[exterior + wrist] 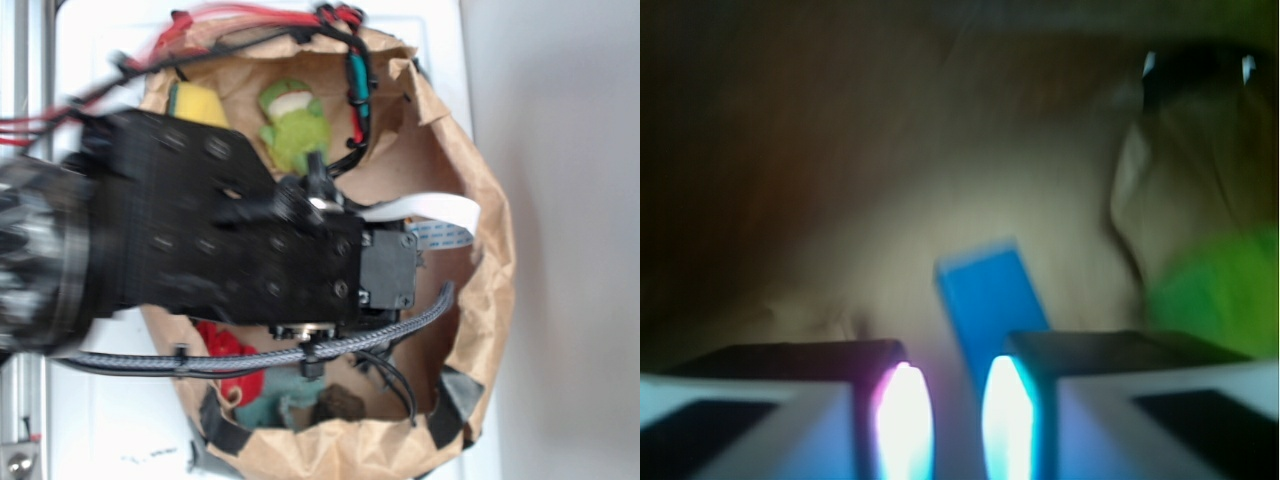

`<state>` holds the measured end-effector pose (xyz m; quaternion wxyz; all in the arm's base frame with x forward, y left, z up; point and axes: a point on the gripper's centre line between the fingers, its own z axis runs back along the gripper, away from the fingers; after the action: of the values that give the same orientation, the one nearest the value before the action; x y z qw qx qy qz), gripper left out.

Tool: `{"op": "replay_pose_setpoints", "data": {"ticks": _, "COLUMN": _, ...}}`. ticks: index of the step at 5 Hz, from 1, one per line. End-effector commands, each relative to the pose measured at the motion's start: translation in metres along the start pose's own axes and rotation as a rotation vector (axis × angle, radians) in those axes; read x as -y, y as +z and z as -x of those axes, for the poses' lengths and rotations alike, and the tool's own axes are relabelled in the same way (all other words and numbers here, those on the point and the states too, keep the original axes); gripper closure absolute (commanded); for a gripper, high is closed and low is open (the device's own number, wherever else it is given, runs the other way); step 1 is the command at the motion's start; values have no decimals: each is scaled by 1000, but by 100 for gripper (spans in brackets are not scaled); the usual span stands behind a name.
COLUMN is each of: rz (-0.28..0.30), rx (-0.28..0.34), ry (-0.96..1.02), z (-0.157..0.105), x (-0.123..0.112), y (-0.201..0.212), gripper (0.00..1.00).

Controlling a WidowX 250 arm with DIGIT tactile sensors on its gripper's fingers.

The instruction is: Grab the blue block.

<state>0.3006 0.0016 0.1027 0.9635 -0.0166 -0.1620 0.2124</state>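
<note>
Blur softens the wrist view, yet the blue block (988,300) is plain enough: a flat bright slab lying on the brown paper floor of the bag (490,300), slanted, its near end running down into the gap between the two fingertips of the gripper (956,420), its far end pointing away toward the bag's back wall. The jaws stand apart with nothing clamped between them; the block looks nearer the right-hand finger than the other, though the blur makes contact hard to judge. In the exterior view the arm (200,240) covers the middle of the bag and hides the block; round the rim lie a yellow sponge (195,103) and a green plush toy (293,125) at the top edge, something red (225,350) and a teal cloth (275,400) at the bottom edge. The step in hand seems to be the final approach. To do it well, I judge the wrist should turn so the fingers square up across the slab's narrow width, centre on it, sink until the pads flank its sides, then close gently, keeping clear of the green toy at the right
</note>
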Motion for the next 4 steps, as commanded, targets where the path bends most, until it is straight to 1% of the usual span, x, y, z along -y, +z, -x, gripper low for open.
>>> {"op": "replay_pose_setpoints", "data": {"ticks": 1, "rz": 44, "rx": -41, "ry": -51, "z": -23, "x": -10, "y": 62, "gripper": 100}}
{"op": "replay_pose_setpoints", "data": {"ticks": 2, "rz": 35, "rx": -64, "ry": -48, "z": -26, "x": -12, "y": 66, "gripper": 100}}
{"op": "replay_pose_setpoints", "data": {"ticks": 3, "rz": 14, "rx": -46, "ry": 8, "z": -31, "x": -18, "y": 52, "gripper": 0}}
{"op": "replay_pose_setpoints", "data": {"ticks": 4, "rz": 5, "rx": -11, "ry": 17, "z": -32, "x": -24, "y": 36, "gripper": 0}}
